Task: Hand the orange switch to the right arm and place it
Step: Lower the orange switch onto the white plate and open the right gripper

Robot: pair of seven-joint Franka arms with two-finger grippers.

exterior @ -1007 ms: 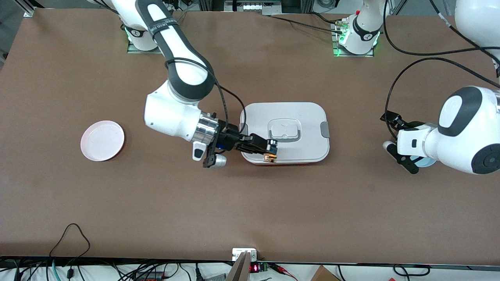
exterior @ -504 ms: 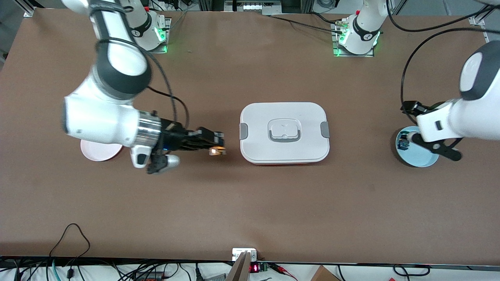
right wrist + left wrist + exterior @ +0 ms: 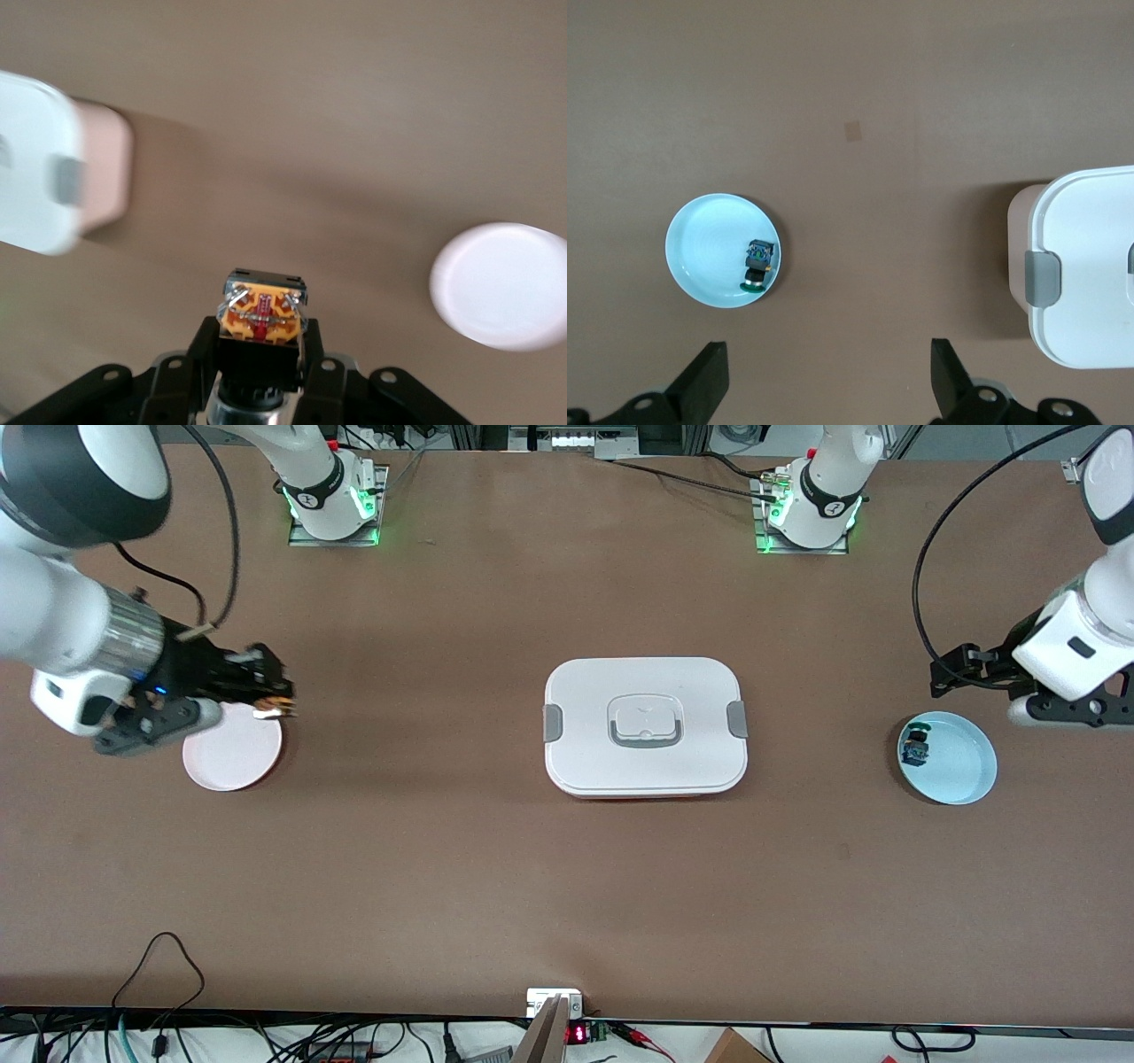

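Left wrist view: switch (image 3: 759, 262) (blue-green) in plate (image 3: 700, 257)

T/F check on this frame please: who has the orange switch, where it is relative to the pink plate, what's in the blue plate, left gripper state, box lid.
1. The right gripper is shut on the orange switch. True.
2. The orange switch already lies on the pink plate. False: it is held in the air at the plate's edge.
3. The blue plate is empty. False: a small black switch with blue and green parts lies in it.
4. The left gripper is open and holds nothing. True.
5. The white box has its lid off. False: the lid is on.
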